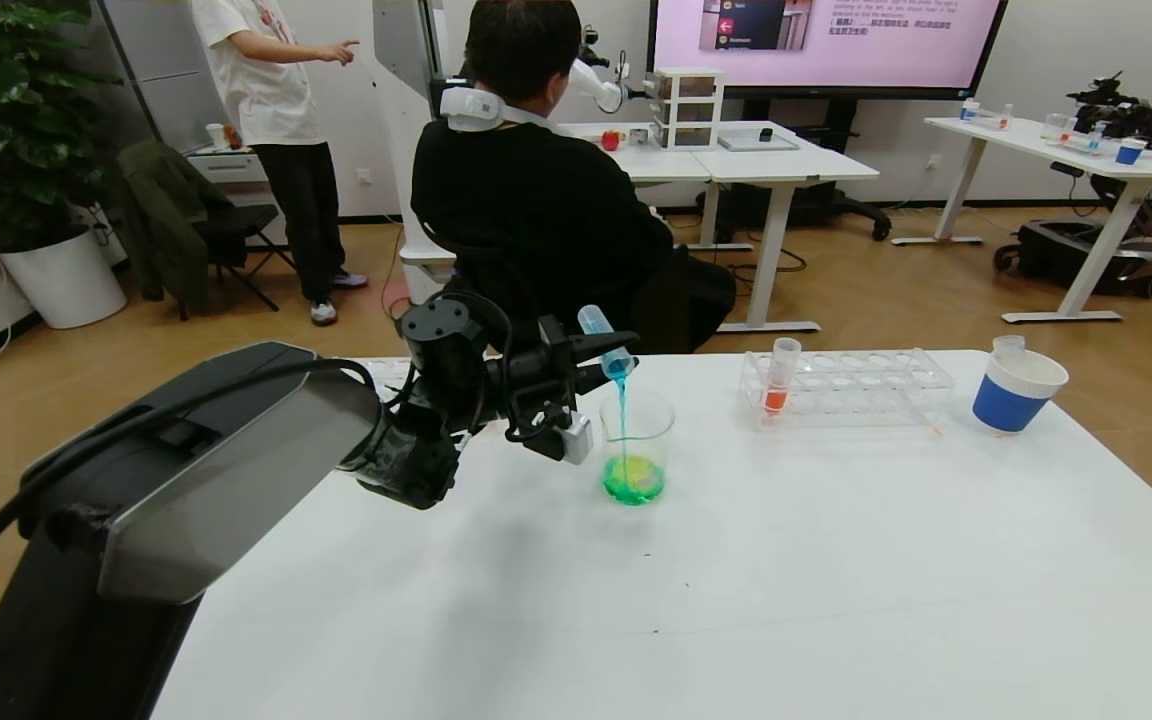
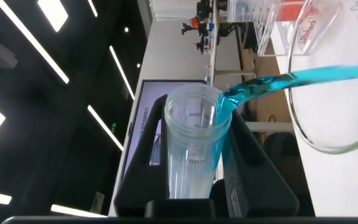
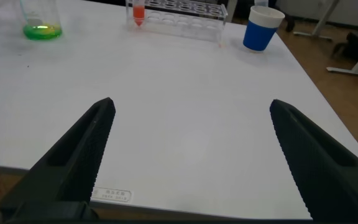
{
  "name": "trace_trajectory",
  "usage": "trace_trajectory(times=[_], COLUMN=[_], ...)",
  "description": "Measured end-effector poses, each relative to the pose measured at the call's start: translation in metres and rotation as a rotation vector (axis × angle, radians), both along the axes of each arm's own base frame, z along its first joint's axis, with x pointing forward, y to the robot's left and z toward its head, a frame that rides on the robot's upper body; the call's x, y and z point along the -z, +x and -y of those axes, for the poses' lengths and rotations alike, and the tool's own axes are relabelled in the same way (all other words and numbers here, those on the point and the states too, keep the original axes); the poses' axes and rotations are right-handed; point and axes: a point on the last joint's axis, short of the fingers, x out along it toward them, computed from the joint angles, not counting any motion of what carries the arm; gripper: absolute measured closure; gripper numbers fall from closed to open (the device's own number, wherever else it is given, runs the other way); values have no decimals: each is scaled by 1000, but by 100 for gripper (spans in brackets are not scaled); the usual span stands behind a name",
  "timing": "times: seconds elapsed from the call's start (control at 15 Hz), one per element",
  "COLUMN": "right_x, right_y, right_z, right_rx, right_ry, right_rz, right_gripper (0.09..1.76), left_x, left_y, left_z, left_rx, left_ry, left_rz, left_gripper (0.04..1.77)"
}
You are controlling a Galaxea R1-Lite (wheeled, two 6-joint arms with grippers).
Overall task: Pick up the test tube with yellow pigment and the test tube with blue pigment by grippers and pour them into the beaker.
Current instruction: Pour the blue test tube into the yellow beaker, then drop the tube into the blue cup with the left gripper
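My left gripper [image 1: 608, 358] is shut on the test tube with blue pigment [image 1: 604, 338], tipped mouth-down over the beaker [image 1: 636, 445]. A thin cyan-blue stream falls from the tube into the beaker, which holds yellow-green liquid at its bottom. In the left wrist view the tube [image 2: 194, 143] sits between the black fingers [image 2: 253, 168] with blue liquid running over its lip toward the beaker's rim [image 2: 328, 124]. The test tube with yellow pigment is in the blue-and-white paper cup. My right gripper [image 3: 191, 155] is open and empty above the table's near edge; it does not show in the head view.
A clear tube rack [image 1: 846, 385] with one orange-red tube [image 1: 778, 380] stands right of the beaker. A blue-and-white paper cup [image 1: 1014, 392] sits at the table's far right. A seated person in black is just beyond the table's far edge.
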Motion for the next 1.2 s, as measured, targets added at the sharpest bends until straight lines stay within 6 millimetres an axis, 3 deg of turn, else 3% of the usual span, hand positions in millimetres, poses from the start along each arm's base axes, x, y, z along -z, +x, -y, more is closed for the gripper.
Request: trace_trajectory(times=[0.6,1.2], right_x=[0,0], right_y=[0,0], right_z=[0,0], right_rx=[0,0], right_ry=[0,0], right_rz=[0,0], right_gripper=[11,11], left_x=[3,2], left_y=[0,0], left_z=[1,3], left_rx=[-36,-26], left_ry=[52,24], left_rz=[126,63], left_gripper=[131,131])
